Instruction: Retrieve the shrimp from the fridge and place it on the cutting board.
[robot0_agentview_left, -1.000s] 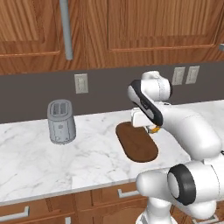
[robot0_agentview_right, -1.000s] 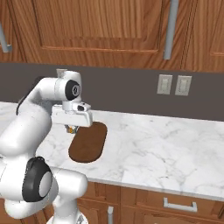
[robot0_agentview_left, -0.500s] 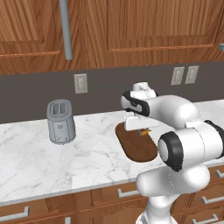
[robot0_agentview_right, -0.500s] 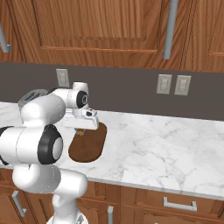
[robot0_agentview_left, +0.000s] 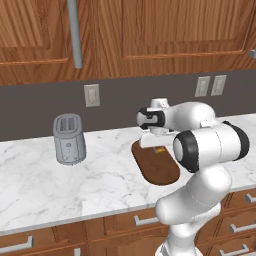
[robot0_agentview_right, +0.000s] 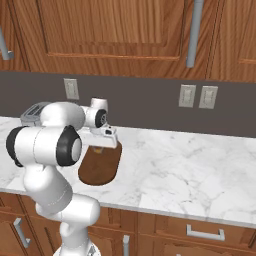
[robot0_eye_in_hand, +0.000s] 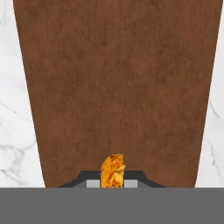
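Hovering low over the far end of the cutting board (robot0_agentview_left: 157, 167), with the end effector (robot0_agentview_left: 159, 148) clamped tight on the shrimp (robot0_agentview_left: 160, 150). From the hand camera: little orange curl poking up between the two dark tips, brown wood right underneath, marble of the desk (robot0_agentview_left: 40, 185) down both sides.

Changed over the last second: arm reached out farther from its own body, wrist swung round, hand brought down nearer the board. Same tight grip the whole way, no sign of letting go. Board and toaster (robot0_agentview_left: 69, 139) sitting exactly where they were.

Meaning for the task, as far as can be judged: fetching half done, carrying half basically done too, only the drop left. Probably just needs a touch more lowering, then opening up. Can't tell for sure whether already touching the wood or hanging just above it; looks just above from the side views. Tiny thing, so maybe prone to rolling or sticking to a tip on release.

Head count: one shrimp, one cutting board, one toaster, three wall plates (robot0_agentview_left: 91, 95) on the backsplash (one alone, two side by side), one end effector.
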